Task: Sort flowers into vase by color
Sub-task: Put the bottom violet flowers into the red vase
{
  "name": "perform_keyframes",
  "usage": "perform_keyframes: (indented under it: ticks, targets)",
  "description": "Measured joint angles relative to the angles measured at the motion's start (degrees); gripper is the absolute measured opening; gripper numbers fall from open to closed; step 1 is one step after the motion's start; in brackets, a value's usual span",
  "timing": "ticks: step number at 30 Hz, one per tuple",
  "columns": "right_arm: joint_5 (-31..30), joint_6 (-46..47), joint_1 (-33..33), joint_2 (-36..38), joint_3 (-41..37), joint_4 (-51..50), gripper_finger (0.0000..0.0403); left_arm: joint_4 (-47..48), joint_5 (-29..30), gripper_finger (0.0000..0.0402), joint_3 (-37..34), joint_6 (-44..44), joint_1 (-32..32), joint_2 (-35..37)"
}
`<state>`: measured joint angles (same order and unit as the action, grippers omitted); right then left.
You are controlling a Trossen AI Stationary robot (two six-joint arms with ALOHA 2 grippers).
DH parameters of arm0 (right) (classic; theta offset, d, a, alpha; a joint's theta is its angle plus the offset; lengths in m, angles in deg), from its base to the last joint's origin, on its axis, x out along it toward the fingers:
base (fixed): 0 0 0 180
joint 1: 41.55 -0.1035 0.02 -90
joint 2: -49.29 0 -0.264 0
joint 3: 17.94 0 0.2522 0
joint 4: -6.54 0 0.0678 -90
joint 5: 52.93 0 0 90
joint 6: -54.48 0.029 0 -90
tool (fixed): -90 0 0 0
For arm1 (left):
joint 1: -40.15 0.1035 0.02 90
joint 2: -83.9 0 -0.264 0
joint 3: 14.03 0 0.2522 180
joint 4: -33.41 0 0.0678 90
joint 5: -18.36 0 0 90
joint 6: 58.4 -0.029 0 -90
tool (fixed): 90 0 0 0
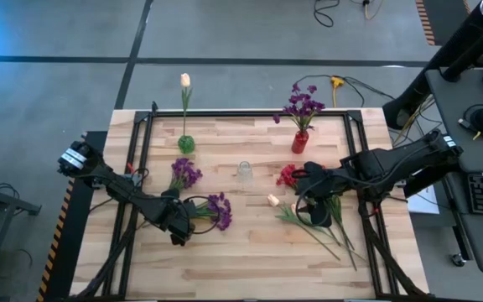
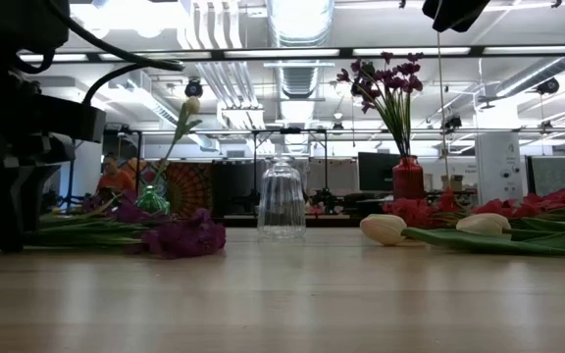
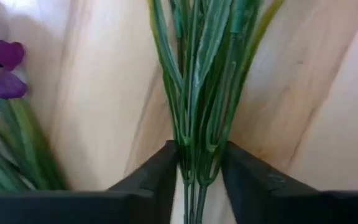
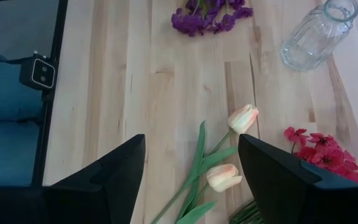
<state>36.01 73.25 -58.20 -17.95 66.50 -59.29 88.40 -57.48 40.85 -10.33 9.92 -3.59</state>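
Slippage is the main worry: the left hand [image 3: 201, 186] has its fingers pressed against a bundle of thin green stems [image 3: 197, 112] near the front-left of the counter [image 1: 250, 260], and I judge that so slim a bunch, pinched low, could slide out or droop under its purple blossoms [image 1: 219, 210] when lifted. A second purple cluster [image 1: 184, 174] lies just beside it and might be dragged along by tangled leaves.

The right hand [image 4: 191, 171] hangs with fingers apart above the cream tulip buds [image 4: 225, 176] and red blossoms [image 4: 319, 149] toward the right side; coming down, it could catch both colours at once and spoil the sort.

The clear glass vase [image 1: 244, 170] stands empty mid-counter, light-looking and easy to tip. A green vase [image 1: 186, 143] with one tulip and a red vase [image 1: 299, 141] with purple sprays stand near the back edge; that mismatch already looks like an error.

The counter is pale wooden planking inside a dark metal frame. Around it is grey floor marked with dark lines, cables, and a desk with a keyboard off the right edge. The room beyond has ceiling lights and ductwork.
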Motion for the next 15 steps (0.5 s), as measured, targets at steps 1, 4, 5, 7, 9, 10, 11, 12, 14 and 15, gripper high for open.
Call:
perform_keyframes:
  ticks: [1, 4, 5, 7, 9, 10, 11, 12, 14, 15]
  targets:
    - [0.00, -0.04, 0.00, 0.00, -0.12, -0.02, 0.0249, 0.36, 0.22, 0.0076, -0.12, 0.05, 0.05, 0.10]
    - [-0.12, -0.24, 0.00, -0.02, -0.49, 0.02, 0.0249, 0.53, 0.31, 0.0030, -0.18, 0.06, 0.10, 0.66]
    - [-0.44, -0.02, 0.00, -0.02, -0.63, 0.10, 0.0249, 0.63, 0.20, 0.0018, -0.18, -0.14, 0.07, 0.68]
    - [-0.49, 0.71, 0.00, -0.02, -1.10, 0.65, 0.0249, 0.87, -0.78, 0.0009, -0.15, -0.83, 0.05, 0.69]
    - [-0.52, 0.76, 0.00, -0.02, -1.74, 1.63, 0.0249, 1.59, -1.32, 0.0010, -0.15, -0.71, 0.05, 0.70]
    - [-0.52, 0.76, 0.00, -0.02, -1.94, 1.97, 0.0249, 1.94, -1.63, 0.0010, -0.14, -0.35, 0.05, 0.72]
    - [-0.52, 0.76, 0.00, -0.02, -2.18, 2.14, 0.0249, 2.27, -1.97, 0.0009, -0.13, 0.13, 0.05, 0.84]
    - [-0.52, 0.62, 0.00, -0.02, -2.45, 2.15, 0.0249, 2.45, -2.33, 0.0006, -0.15, 0.68, 0.05, 1.07]
    - [-0.44, -0.34, 0.00, -0.02, -3.03, 2.05, 0.0249, 2.85, -3.15, 0.0003, 0.16, 1.75, 0.05, 1.72]
    - [-0.18, -0.64, 0.00, -0.02, -3.37, 2.02, 0.0249, 2.89, -3.24, 0.0003, 0.57, 1.94, 0.05, 2.24]
